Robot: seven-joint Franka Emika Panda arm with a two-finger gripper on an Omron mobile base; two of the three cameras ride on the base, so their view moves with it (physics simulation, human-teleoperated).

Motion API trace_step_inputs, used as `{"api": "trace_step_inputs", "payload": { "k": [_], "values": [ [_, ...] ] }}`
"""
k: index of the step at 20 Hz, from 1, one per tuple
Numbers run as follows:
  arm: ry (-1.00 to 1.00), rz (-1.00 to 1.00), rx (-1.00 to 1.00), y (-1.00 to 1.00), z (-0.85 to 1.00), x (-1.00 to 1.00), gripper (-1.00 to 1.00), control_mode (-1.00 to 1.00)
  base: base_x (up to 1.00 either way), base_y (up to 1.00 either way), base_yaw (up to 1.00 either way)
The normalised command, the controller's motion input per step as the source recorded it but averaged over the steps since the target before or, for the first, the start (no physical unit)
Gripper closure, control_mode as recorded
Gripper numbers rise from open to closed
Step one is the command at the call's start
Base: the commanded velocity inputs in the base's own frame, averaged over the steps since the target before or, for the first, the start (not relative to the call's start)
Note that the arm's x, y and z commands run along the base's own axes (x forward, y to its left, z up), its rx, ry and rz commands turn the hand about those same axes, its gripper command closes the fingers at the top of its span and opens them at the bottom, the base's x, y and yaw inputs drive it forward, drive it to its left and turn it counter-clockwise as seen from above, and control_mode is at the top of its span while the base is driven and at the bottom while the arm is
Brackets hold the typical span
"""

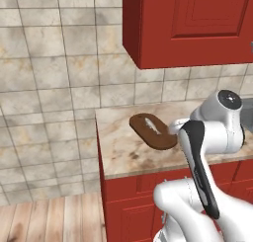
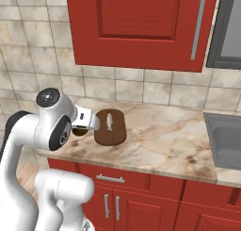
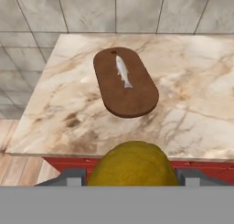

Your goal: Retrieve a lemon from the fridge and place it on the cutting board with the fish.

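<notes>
In the hand view the dark-yellow lemon (image 3: 132, 166) sits between my gripper's (image 3: 131, 176) two finger tips, so the gripper is shut on it. It hangs in front of the counter's near edge. The brown oval cutting board (image 3: 125, 93) lies ahead on the marble counter, with the small pale fish (image 3: 122, 71) on its far half. From the right base view the lemon (image 2: 79, 130) shows dark under the hand, just left of the cutting board (image 2: 112, 131) and fish (image 2: 109, 120). The left base view has the cutting board (image 1: 154, 136) and fish (image 1: 152, 125) beside my arm. The fridge is out of view.
The marble counter (image 3: 192, 109) ends at a left edge above wooden floor (image 1: 49, 219). Red wall cabinets (image 2: 141, 27) hang overhead, and red base cabinets (image 2: 141, 197) stand below. A steel sink (image 2: 226, 138) is sunk in at the far right. Tiled wall runs behind.
</notes>
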Motion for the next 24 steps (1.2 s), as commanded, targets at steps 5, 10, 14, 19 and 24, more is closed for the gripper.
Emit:
{"api": "trace_step_inputs", "payload": {
  "k": [5,10,14,19,24],
  "values": [
    [0.09,0.00,0.00,0.00,-0.42,0.59,1.00,-1.00,0.00,0.00,0.00],
    [0.06,0.00,0.00,0.00,-0.32,0.55,1.00,-1.00,0.00,0.00,0.00],
    [0.03,0.00,0.00,0.00,-0.17,0.56,1.00,-1.00,0.00,0.00,0.00],
    [0.02,0.00,0.00,0.00,-0.19,0.49,1.00,-1.00,0.00,0.00,0.00],
    [0.04,-0.01,0.00,0.01,-0.21,0.45,1.00,-1.00,0.00,0.00,0.00]
  ]
}}
